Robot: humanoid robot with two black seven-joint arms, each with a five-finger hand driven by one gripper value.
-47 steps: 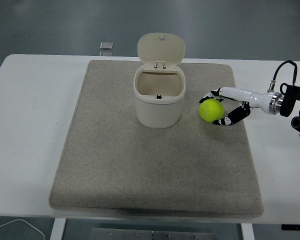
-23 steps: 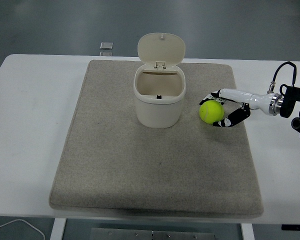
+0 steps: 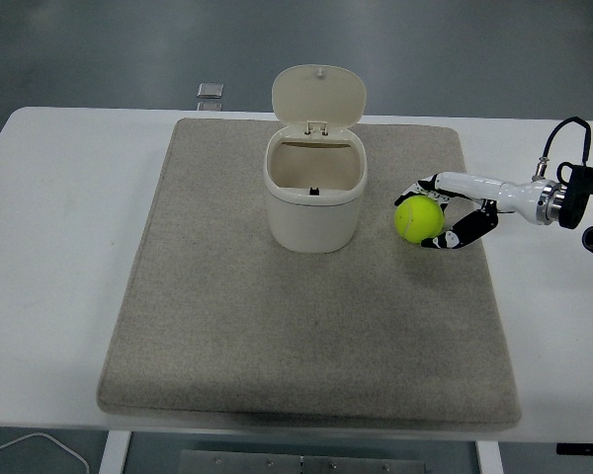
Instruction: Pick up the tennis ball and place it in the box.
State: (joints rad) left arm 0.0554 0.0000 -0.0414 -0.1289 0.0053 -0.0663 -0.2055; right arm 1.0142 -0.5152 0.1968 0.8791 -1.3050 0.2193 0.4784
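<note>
The yellow-green tennis ball [image 3: 418,218] lies on the grey mat [image 3: 277,336], just right of the box. My right hand [image 3: 416,217] reaches in from the right edge and is shut on the ball, with fingers [image 3: 422,186] curled over its far side and the thumb [image 3: 447,238] under its near side. The cream box [image 3: 312,197] stands upright at the mat's far middle with its lid [image 3: 318,97] flipped up and its inside empty. The left arm does not show.
The mat covers most of the white table [image 3: 59,247]. A small grey object [image 3: 210,91] lies on the floor beyond the table's far edge. A white cable [image 3: 40,446] shows below the table's near left corner.
The hand and ball dipped a few pixels toward me, then came back. The grip on the ball looks the same throughout.
</note>
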